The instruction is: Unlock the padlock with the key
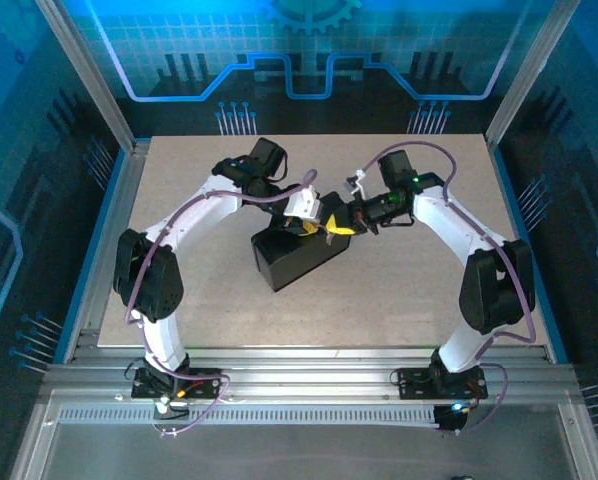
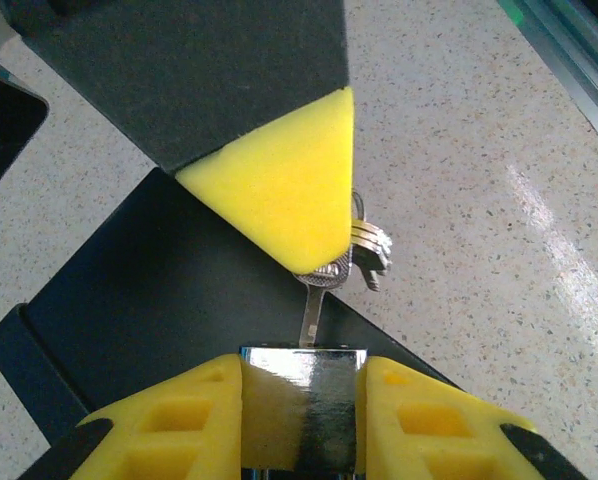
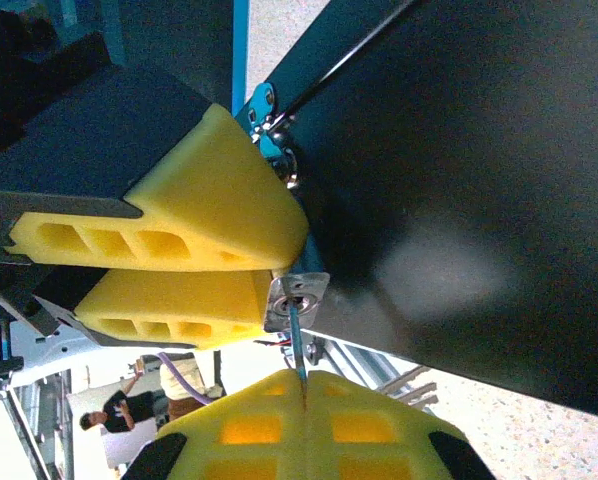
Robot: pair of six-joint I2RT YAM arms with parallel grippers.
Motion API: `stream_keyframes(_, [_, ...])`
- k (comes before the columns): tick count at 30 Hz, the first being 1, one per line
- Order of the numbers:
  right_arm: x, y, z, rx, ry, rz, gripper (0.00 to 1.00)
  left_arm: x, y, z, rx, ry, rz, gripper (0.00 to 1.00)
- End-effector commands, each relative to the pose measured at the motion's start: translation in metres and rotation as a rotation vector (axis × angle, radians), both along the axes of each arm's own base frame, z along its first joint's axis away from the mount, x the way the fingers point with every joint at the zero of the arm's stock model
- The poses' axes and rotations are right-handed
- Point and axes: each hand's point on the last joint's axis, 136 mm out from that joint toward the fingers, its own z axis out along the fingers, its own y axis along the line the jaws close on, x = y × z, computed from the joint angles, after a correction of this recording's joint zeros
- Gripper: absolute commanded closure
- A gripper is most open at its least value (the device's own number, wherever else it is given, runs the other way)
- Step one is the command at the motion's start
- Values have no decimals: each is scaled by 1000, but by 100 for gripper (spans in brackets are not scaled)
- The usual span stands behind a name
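Gripping padlock (image 2: pixel 304 385), left claw (image 2: pixel 304 410) clamped tight; right claw (image 3: pixel 304 385) pinched on key (image 2: pixel 312 312), blade inserted. Risk: off-axis twist bends key, or grip slips.

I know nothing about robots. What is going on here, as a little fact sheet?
left gripper: shut on the padlock
right gripper: shut on the key
key: blade tip at the padlock's keyhole, apparently inserted
underneath: dark box on the table
shackle: hidden, so cannot tell if unlocked
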Motion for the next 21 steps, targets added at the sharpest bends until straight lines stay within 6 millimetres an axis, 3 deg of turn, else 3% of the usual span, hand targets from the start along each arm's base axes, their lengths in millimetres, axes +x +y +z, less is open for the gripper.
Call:
stream_keyframes(1, [6,-4,7,64,-70,38,100,-19,-14,45,-147,-15,-104,84])
stream_keyframes(6, [7,-12,-1,87,-51,27,100,-18,-12,43,-137,-12,-97,84])
stream_keyframes(21, [1,2,-8,116,2,-7,100,-6,-12,32,-111,-31,-57,85])
